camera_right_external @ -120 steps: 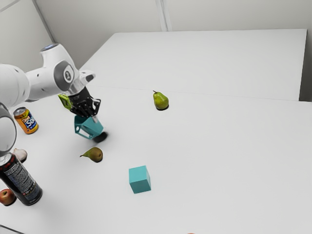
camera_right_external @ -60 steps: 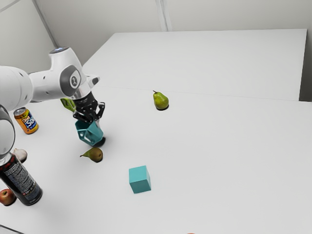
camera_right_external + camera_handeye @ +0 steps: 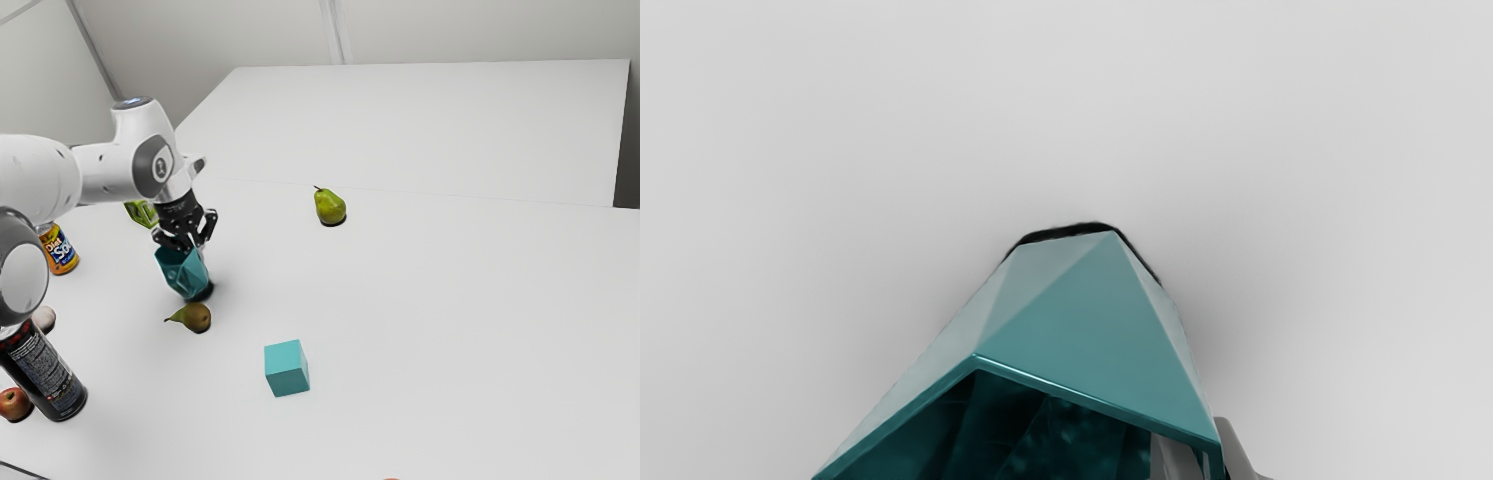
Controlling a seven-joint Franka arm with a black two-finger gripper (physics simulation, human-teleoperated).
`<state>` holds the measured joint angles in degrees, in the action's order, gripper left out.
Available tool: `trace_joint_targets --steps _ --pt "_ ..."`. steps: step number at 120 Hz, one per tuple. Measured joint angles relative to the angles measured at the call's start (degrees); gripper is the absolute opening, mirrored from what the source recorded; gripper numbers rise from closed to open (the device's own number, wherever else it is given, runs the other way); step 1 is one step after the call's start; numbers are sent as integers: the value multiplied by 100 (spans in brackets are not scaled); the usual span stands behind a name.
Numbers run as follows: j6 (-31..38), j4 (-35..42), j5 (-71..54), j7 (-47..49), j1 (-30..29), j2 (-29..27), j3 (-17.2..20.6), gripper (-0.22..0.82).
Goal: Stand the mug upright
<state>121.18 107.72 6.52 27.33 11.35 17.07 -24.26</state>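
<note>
In the exterior view, the arm (image 3: 105,172) runs off the left edge, masking part of the soda can (image 3: 62,252), a pale round thing (image 3: 44,318) and the dark can's (image 3: 45,375) top. A green thing (image 3: 141,213), upper left, is too covered to name. The bottom edge crops a reddish thing (image 3: 391,479). The claw (image 3: 197,244) hides some of the mug's (image 3: 183,274) rim; the wrist view's edge cuts the mug off.

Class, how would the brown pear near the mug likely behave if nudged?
The brown pear would probably roll, since it lies on its side with a rounded body. Its narrower neck may make it curve. Its full, undented shape suggests firmness.
</note>
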Motion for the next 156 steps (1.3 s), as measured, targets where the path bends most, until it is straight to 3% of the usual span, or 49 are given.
trace_joint_targets --steps 64,86,102,124,156 --pt "-9 -196 65 297 -58 312 9 -17" --pt "-2 -210 183 270 -61 318 9 22" --pt "-5 -354 212 242 -61 318 9 40" --pt "-67 -477 208 208 -53 310 9 52" --pt "-274 -725 133 162 -39 273 9 58"
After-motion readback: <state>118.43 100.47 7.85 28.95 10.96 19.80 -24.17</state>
